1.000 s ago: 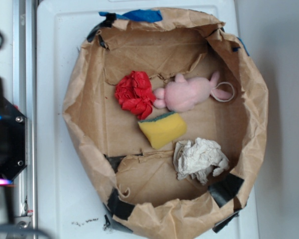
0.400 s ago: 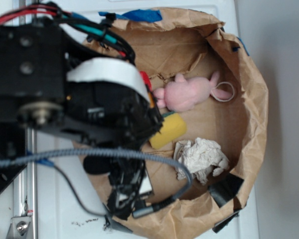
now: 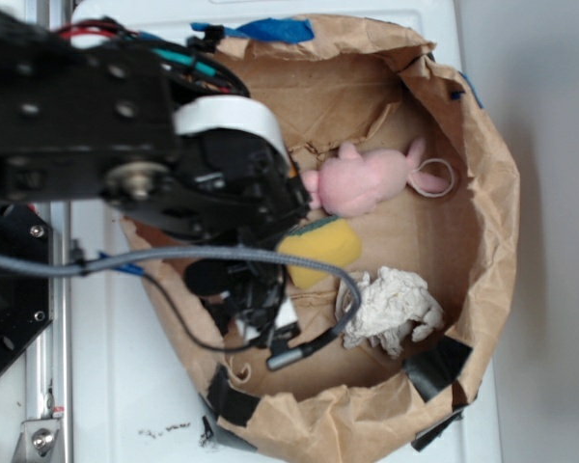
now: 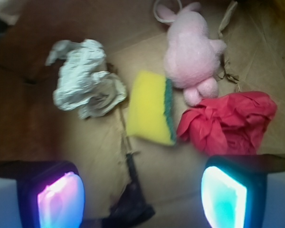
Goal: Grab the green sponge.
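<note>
arm (image 3: 125, 154): reaching in from left | fingers (image 4: 61, 202): spread apart, holding nothing

Soft daylight is washing the exterior view while the arm (image 3: 145, 164) is blurring; the wrist view is looking dim, hazy, with glowing pads (image 4: 61, 199).

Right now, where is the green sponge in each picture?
Exterior: the green sponge lies mid-picture, partly behind the robot arm.
Wrist: the sponge lies at centre, ahead of the open gripper.
Shared landmark: the pink bunny beside it.
</note>
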Tool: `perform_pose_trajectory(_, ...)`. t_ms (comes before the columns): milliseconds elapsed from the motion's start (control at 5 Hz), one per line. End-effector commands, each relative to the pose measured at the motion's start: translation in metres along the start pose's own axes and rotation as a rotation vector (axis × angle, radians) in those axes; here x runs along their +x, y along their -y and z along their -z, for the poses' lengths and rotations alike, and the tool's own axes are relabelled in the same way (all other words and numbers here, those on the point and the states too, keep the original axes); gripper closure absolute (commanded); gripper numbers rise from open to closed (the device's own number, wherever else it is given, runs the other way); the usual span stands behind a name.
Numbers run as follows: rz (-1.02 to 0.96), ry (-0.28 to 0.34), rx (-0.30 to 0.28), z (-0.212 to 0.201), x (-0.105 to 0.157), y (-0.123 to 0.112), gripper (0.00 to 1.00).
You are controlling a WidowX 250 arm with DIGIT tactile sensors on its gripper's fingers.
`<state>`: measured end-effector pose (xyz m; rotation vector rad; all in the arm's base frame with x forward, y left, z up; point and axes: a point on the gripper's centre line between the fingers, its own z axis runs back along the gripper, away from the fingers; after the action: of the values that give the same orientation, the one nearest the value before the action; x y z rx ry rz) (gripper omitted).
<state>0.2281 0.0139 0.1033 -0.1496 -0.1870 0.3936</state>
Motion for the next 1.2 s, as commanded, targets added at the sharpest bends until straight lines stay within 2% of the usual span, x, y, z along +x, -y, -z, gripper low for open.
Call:
perform_pose_trajectory(0, -0.015, 0.048, 0.026, 0.019, 0.009, -0.005, 0.0)
perform_pose_trajectory(400, -0.045, 0.091, 0.057, 0.037, 0.013, -0.005, 0.0)
perform_pose_trajectory(600, -0.128, 0.103, 0.02, 0.041, 0.014, 0.003, 0.0)
perform_pose_trajectory(1000, -0.193, 0.135, -0.007, 0.032, 0.003, 0.013, 0.0)
